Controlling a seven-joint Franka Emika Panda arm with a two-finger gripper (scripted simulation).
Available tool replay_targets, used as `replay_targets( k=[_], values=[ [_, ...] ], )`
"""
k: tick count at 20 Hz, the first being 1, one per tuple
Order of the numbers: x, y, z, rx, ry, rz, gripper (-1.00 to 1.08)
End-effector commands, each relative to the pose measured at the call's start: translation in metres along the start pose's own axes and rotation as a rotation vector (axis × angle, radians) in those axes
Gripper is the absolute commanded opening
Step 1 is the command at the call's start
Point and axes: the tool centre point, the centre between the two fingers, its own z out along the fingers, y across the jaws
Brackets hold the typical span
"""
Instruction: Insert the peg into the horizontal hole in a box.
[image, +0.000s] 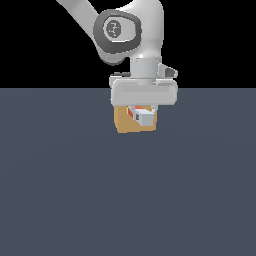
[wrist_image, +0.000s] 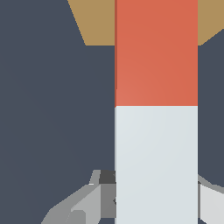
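Note:
My gripper (image: 142, 115) is shut on the peg (image: 144, 118), held level well above the floor. The peg's white end points toward the exterior camera, and a sliver of its orange-red part (image: 133, 113) shows behind it. The tan-orange box (image: 125, 125) stands directly behind the peg and the hand, partly covered by them. In the wrist view the peg (wrist_image: 155, 87) runs from its white half, gripped between the grey fingers (wrist_image: 83, 205), to its orange-red half, which reaches over the box (wrist_image: 96, 22). The hole is hidden behind the peg.
A flat dark grey-blue floor (image: 125, 200) spreads around the box. The white arm (image: 130, 35) rises above the hand against a black background.

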Motion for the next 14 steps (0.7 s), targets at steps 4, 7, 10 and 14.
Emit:
replay_targets(
  k=[4,7,10,14],
  values=[
    [0.001,0.002,-0.003,-0.005,0.001,0.000,-1.00],
    [0.001,0.001,-0.001,-0.002,0.001,0.000,-1.00],
    [0.004,0.001,-0.001,-0.002,0.001,0.000,-1.00],
    [0.022,0.000,-0.001,-0.002,0.001,0.000,-1.00]
  ],
)
